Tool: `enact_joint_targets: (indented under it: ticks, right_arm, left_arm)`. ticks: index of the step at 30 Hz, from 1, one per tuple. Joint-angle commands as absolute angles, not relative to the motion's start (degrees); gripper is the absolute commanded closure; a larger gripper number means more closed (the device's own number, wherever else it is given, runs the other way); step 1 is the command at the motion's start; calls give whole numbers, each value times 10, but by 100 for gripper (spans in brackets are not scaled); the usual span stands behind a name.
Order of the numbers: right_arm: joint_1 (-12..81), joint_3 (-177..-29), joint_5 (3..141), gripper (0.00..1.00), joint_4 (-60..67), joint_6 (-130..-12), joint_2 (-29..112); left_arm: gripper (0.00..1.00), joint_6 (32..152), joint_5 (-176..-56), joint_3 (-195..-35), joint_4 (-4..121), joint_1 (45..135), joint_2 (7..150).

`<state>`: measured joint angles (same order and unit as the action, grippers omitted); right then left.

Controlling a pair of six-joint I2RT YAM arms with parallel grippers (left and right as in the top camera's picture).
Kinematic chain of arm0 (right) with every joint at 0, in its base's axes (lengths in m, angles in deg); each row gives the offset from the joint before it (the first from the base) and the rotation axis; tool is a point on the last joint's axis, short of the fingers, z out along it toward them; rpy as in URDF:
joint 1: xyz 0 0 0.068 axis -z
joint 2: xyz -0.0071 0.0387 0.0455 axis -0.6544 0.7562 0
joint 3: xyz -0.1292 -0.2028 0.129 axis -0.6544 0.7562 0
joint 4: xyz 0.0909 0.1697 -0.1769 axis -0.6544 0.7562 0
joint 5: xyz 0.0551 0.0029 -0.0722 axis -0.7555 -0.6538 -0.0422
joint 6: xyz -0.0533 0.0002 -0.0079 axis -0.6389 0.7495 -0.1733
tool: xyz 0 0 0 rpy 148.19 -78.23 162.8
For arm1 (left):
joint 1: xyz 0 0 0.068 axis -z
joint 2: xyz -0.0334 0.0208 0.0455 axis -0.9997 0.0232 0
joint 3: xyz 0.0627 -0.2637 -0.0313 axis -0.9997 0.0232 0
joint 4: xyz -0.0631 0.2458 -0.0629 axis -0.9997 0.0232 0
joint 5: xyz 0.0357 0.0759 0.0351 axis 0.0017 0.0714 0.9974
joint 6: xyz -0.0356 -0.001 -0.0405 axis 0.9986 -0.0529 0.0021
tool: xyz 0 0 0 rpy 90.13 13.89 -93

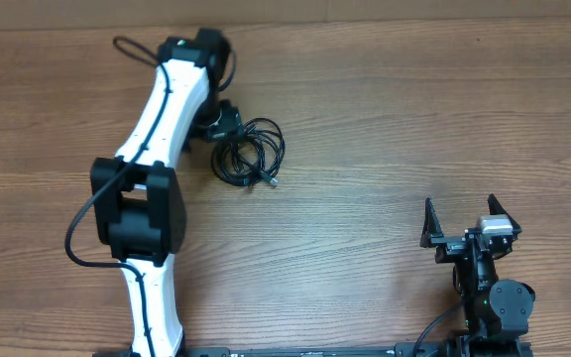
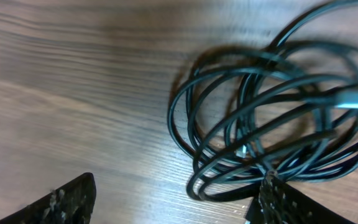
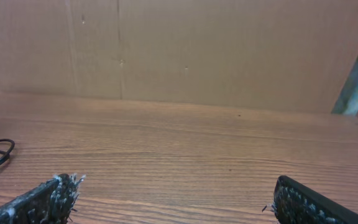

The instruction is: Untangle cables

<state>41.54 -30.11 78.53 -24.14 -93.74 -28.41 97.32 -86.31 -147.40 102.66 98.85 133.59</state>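
My left pincer [image 2: 176, 205] is open, with one of its fingers [image 2: 291, 202] just at the rim of the black cable coil [image 1: 251, 151]. The coil lies on the wooden table [image 1: 385, 109], left of the middle. It is nearly round, and its plug end [image 1: 272, 181] points to the near right. My right pincer [image 1: 464, 220] is open too, well apart from the coil, and faces a brown wall panel [image 3: 229, 50].

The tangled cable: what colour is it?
The cable is black, best seen in the left wrist view.
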Motion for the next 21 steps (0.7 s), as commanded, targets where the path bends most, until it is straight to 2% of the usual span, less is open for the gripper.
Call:
enact_joint_targets:
  ticks: [1, 4, 5, 9, 10, 14, 21]
  right_arm:
    - [413, -295, 789, 0, -245, -940, -291]
    - [413, -295, 789, 0, -245, -940, -291]
    - [413, -295, 789, 0, -245, -940, -291]
    - [413, -295, 789, 0, -245, -940, -291]
    - [413, -295, 789, 0, -245, -940, -291]
    - [413, -295, 789, 0, -245, -940, -291]
    - [413, -295, 789, 0, -245, -940, -291]
  left_arm:
    - [22, 881, -972, -1423, 1000, 983, 1332]
    - [35, 874, -969, -1390, 978, 984, 1332]
    - [44, 874, -969, -1382, 973, 984, 1332]
    - [67, 874, -972, -1362, 963, 985, 1332]
    - [70, 874, -974, -1361, 963, 985, 1332]
    - [96, 874, -974, -1361, 963, 984, 1332]
    - [96, 874, -968, -1450, 1042, 977, 1327]
